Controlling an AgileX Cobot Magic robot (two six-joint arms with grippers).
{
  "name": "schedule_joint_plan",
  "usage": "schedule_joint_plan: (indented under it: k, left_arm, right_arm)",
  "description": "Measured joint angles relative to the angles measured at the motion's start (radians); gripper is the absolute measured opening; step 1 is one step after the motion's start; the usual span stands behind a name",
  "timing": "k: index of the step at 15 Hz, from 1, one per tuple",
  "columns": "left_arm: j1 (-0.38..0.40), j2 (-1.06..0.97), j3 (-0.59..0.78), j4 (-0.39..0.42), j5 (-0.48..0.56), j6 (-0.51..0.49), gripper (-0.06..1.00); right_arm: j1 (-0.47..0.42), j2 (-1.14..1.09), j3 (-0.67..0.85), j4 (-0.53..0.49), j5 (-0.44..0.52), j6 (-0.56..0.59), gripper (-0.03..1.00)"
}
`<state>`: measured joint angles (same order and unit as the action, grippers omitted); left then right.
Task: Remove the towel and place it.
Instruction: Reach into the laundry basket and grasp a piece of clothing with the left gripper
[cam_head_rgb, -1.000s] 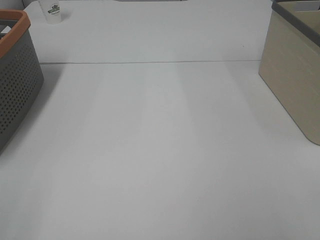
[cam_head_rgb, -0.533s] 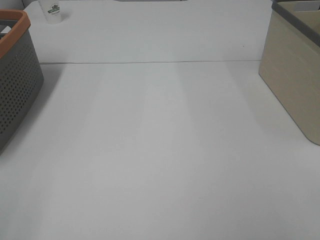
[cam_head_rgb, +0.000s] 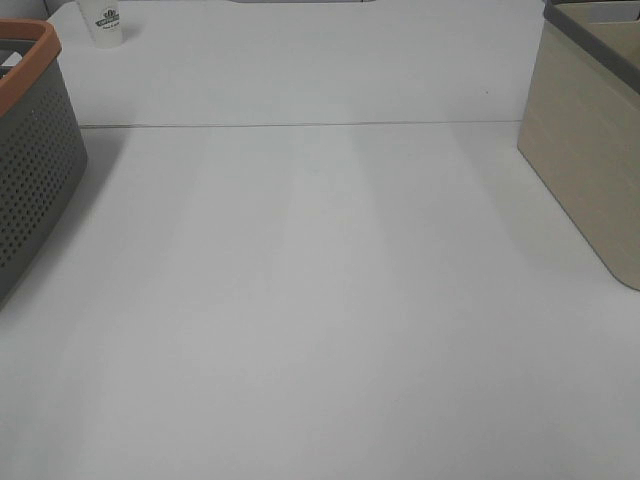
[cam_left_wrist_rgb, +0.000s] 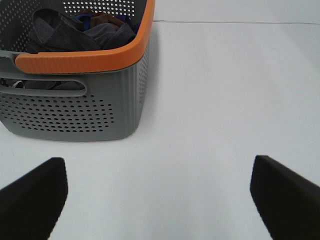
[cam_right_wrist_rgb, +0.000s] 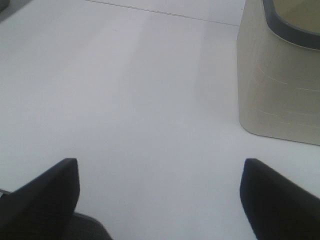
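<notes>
Two hands gaping wide, left hand (cam_left_wrist_rgb: 159, 196) facing basket (cam_left_wrist_rgb: 82, 59), right hand (cam_right_wrist_rgb: 160, 192) near bin (cam_right_wrist_rgb: 277, 85)

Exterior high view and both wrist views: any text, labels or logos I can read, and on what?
White cup: dark printed logo, too blurred to read.
Grey basket and beige bin: no text visible in any view.

table (cam_head_rgb: 320, 300): white, matte | seam line (cam_head_rgb: 300, 125) across far part | light: soft, even
</notes>
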<state>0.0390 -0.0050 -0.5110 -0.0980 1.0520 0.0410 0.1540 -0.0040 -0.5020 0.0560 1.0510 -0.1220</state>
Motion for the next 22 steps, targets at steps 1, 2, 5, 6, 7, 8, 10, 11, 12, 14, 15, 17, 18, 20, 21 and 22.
schedule_joint_plan:
  k: [1, 2, 5, 6, 7, 8, 10, 11, 12, 14, 15, 17, 18, 20, 21, 22]
  left_arm:
    - [0.000, 0.000, 0.000, 0.000, 0.000, 0.000, 0.92]
    - [0.000, 0.000, 0.000, 0.000, 0.000, 0.000, 0.92]
    - [0.000, 0.000, 0.000, 0.000, 0.000, 0.000, 0.92]
    - [0.000, 0.000, 0.000, 0.000, 0.000, 0.000, 0.92]
    - [0.000, 0.000, 0.000, 0.000, 0.000, 0.000, 0.92]
    - [0.000, 0.000, 0.000, 0.003, 0.000, -0.003, 0.92]
    - [0.000, 0.000, 0.000, 0.023, 0.000, -0.033, 0.92]
    - [0.000, 0.000, 0.000, 0.030, 0.000, -0.041, 0.92]
    - [0.000, 0.000, 0.000, 0.037, 0.000, -0.049, 0.92]
    - [0.000, 0.000, 0.000, 0.038, 0.000, -0.052, 0.92]
    - [0.000, 0.000, 0.000, 0.040, 0.000, -0.053, 0.92]
    - [0.000, 0.000, 0.000, 0.041, 0.000, -0.056, 0.92]
    - [0.000, 0.000, 0.000, 0.041, 0.000, -0.060, 0.92]
    - [0.000, 0.000, -0.002, 0.046, -0.001, -0.071, 0.92]
    - [0.000, 0.003, -0.017, 0.056, -0.004, -0.076, 0.92]
    - [0.000, 0.019, -0.039, 0.073, -0.009, -0.088, 0.92]
  right_arm:
    - [0.000, 0.000, 0.000, -0.001, 0.000, 0.007, 0.85]
    - [0.000, 0.000, 0.000, -0.005, 0.000, 0.009, 0.85]
    - [0.000, 0.000, 0.000, -0.008, 0.000, 0.015, 0.85]
    - [0.000, 0.000, 0.000, -0.008, 0.000, 0.014, 0.85]
    - [0.000, 0.000, 0.000, -0.008, 0.000, 0.015, 0.85]
    - [0.000, 0.000, 0.000, -0.008, 0.000, 0.015, 0.85]
    - [0.000, 0.000, 0.000, -0.008, 0.000, 0.015, 0.85]
    - [0.000, 0.000, 0.000, -0.008, 0.000, 0.015, 0.85]
    - [0.000, 0.000, 0.000, -0.008, 0.000, 0.015, 0.85]
    - [0.000, 0.000, 0.000, -0.008, 0.000, 0.015, 0.85]
    - [0.000, 0.000, 0.000, -0.008, 0.000, 0.015, 0.85]
    - [0.000, 0.000, 0.000, -0.008, 0.000, 0.015, 0.85]
    - [0.000, 0.000, 0.000, -0.008, 0.000, 0.015, 0.85]
    - [0.000, 0.000, 0.000, -0.008, 0.000, 0.015, 0.85]
    - [0.000, 0.000, 0.000, -0.008, 0.000, 0.015, 0.85]
    - [0.000, 0.000, 0.000, -0.008, 0.000, 0.015, 0.85]
